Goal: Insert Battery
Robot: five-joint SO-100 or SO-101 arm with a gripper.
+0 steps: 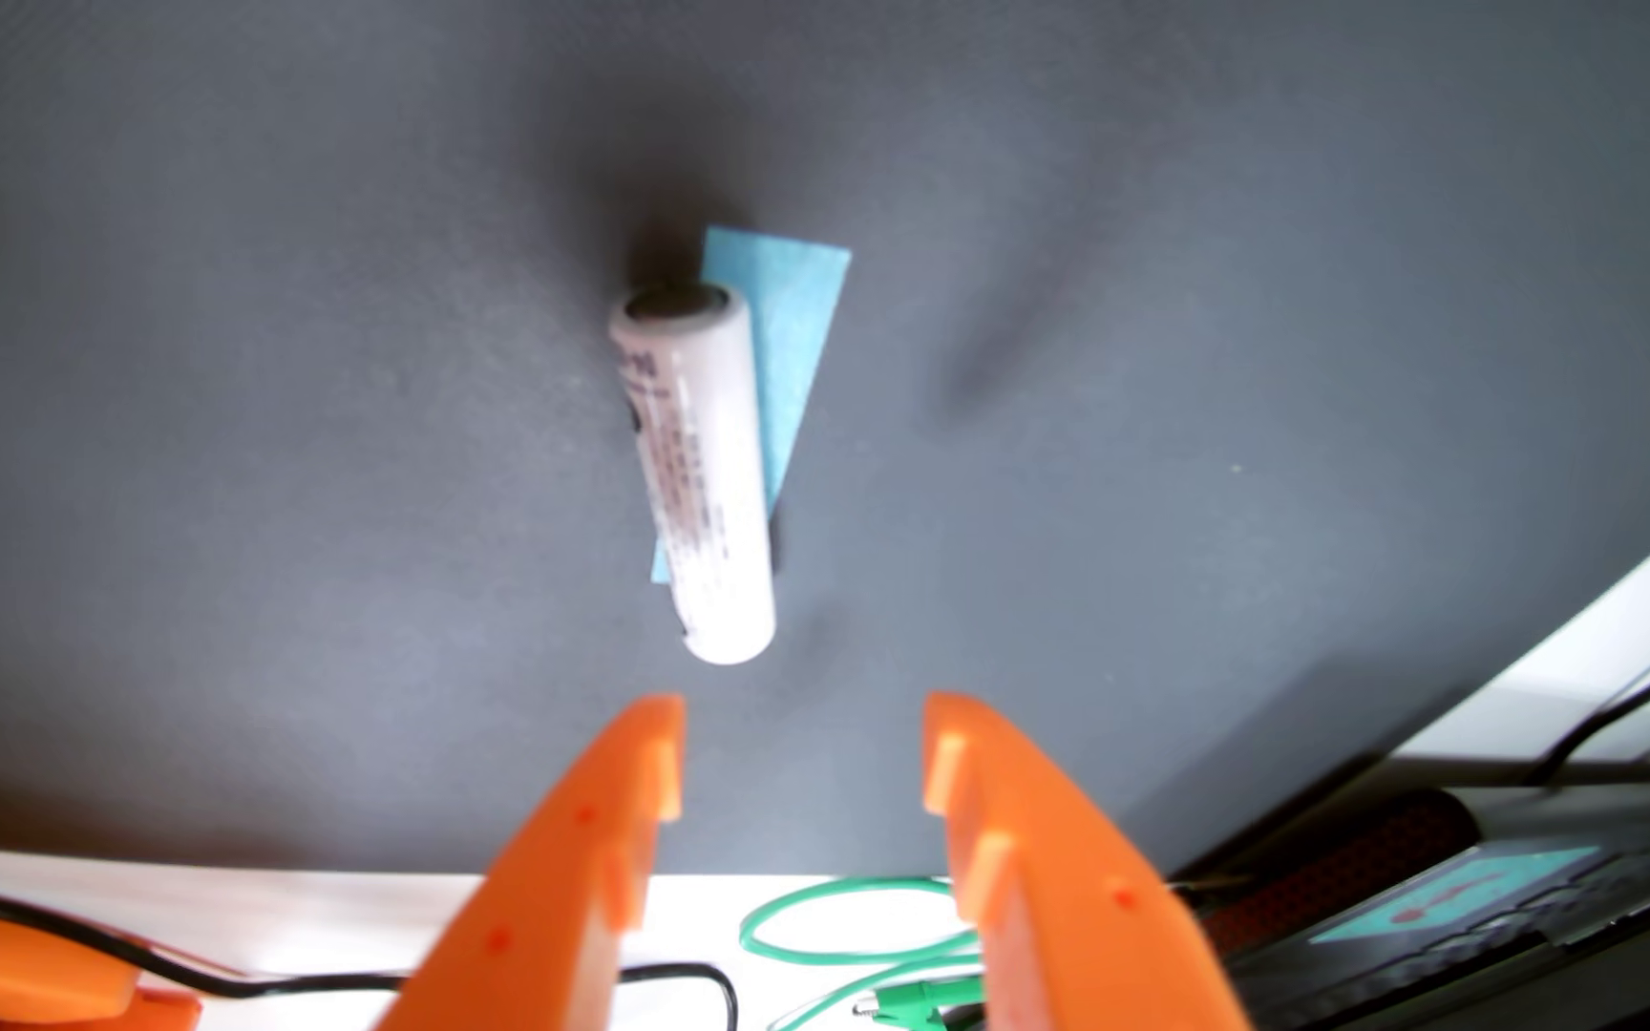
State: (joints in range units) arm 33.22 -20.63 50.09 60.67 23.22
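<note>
A white cylindrical battery [692, 476] with grey print lies on a dark grey mat [305, 397], partly over a strip of light blue tape [786, 347]. My gripper [801, 739] has two orange fingers [593, 853] that enter from the bottom edge. The jaws stand apart and hold nothing. The fingertips are just short of the battery's near end, a little to its right. A black device with a blue label [1456, 892] sits at the bottom right; I cannot tell whether it is the battery holder.
The mat ends at a white table surface [305, 902] along the bottom. A green wire with clips [851, 952] and a black cable [305, 981] lie there. An orange part [17, 972] is at the bottom left.
</note>
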